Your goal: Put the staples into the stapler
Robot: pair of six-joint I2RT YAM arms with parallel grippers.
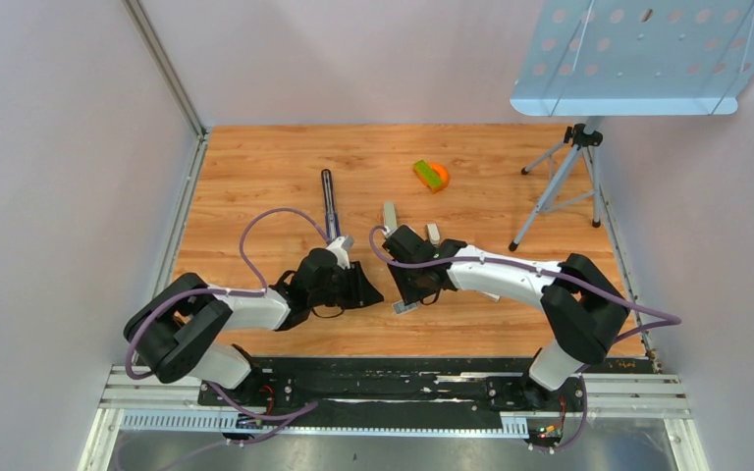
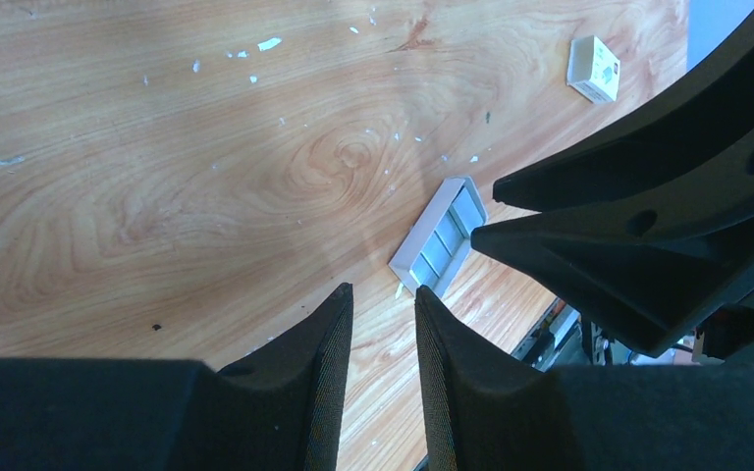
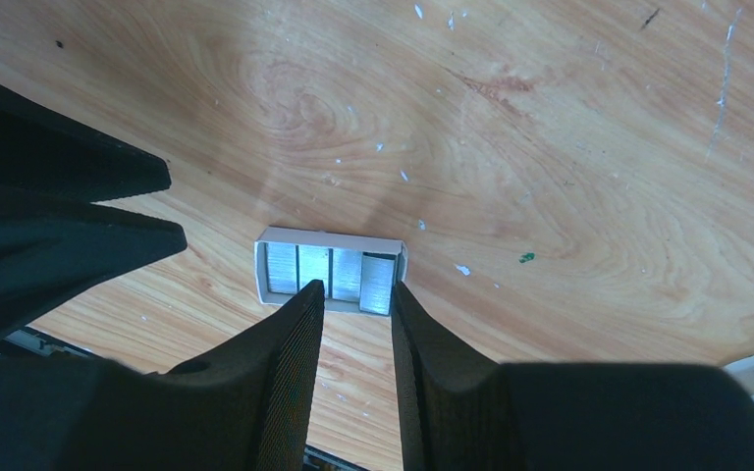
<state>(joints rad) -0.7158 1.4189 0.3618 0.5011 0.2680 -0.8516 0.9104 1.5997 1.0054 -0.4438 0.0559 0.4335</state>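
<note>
staples point(image 3: 329, 273): in white tray point(image 3: 329, 235), between both grippers
right gripper point(image 3: 355, 287): slightly parted, tips at tray edge
left gripper point(image 2: 383, 291): narrowly parted, empty, beside tray

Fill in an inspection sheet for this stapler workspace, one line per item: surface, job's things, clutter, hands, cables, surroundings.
Surface: wooden table, scattered with small white flecks.
Job's things: staples lie in strips in an open white tray; black stapler lies farther back, apart.
Clutter: orange-and-green object; small white box.
Hands: left hand and right hand both slightly open, empty, close to the tray.
Cables: purple cables loop along both arms.
Surroundings: pale walls; tripod carrying a perforated shelf.
</note>
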